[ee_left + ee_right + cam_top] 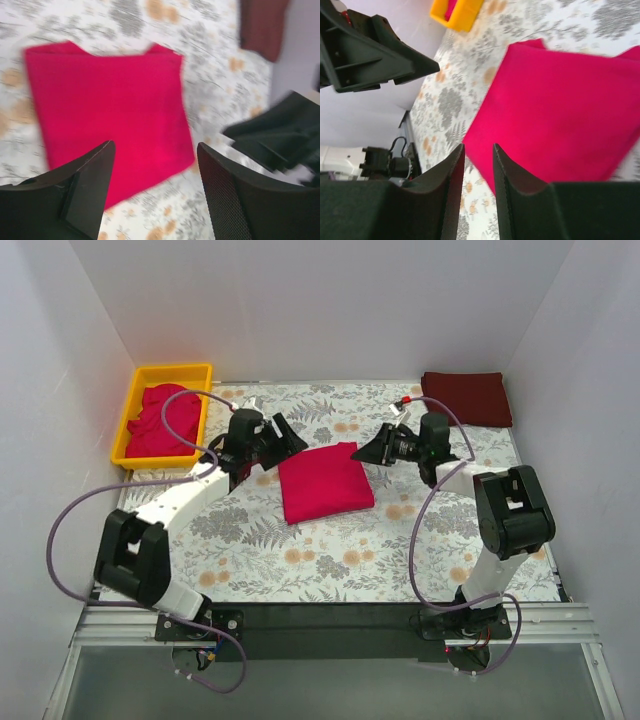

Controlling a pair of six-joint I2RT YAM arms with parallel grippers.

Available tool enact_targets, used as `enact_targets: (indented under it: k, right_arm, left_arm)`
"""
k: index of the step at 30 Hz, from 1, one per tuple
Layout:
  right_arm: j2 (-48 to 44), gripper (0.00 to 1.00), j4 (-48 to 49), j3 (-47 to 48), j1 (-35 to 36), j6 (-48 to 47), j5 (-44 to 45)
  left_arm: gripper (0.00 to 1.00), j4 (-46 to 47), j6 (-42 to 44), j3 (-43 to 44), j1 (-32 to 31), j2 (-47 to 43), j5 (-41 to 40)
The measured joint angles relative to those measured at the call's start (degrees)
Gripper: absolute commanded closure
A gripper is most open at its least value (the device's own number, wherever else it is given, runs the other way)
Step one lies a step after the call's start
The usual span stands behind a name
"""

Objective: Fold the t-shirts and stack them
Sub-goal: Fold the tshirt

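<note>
A crimson-pink t-shirt [325, 483] lies folded into a rough square in the middle of the floral table cloth; it also shows in the left wrist view [110, 110] and the right wrist view [560, 115]. A dark maroon t-shirt [467, 397] lies folded at the back right, also seen from the left wrist [262, 25]. More pink t-shirts [160, 420] lie crumpled in the yellow tray. My left gripper [286, 444] [155, 145] hovers wide open and empty at the folded shirt's left far corner. My right gripper [368, 452] [478, 146] hovers at its right far corner, jaws a narrow gap apart, holding nothing.
The yellow tray [130, 410] stands at the back left, also in the right wrist view [465, 12]. White walls close in the left, back and right sides. The arm bases and loose cables sit along the near edge.
</note>
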Motion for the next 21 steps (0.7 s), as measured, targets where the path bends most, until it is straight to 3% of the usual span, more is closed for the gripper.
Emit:
enact_targets:
  k: [5, 12, 18, 21]
  right_arm:
    - [-0.63, 0.67, 8.94, -9.49, 2.95, 3.80, -1.22]
    - [9.94, 0.70, 19.10, -17.31, 1.75, 7.13, -1.81]
    - [12.07, 0.70, 25.40, -19.78, -1.27, 7.96, -3.58]
    - [10.38, 0.70, 25.59, -21.09, -1.88, 8.20, -3.39]
  left_arm:
    - [0.47, 6.25, -2.64, -11.96, -4.48, -8.52, 3.34]
    - [0.57, 12.63, -8.70, -26.14, -4.22, -2.12, 5.20]
    - [0.57, 15.76, -12.57, -28.65, -3.48, -3.21, 4.37]
    - [0.51, 13.05, -12.63, -28.52, -3.32, -5.14, 3.37]
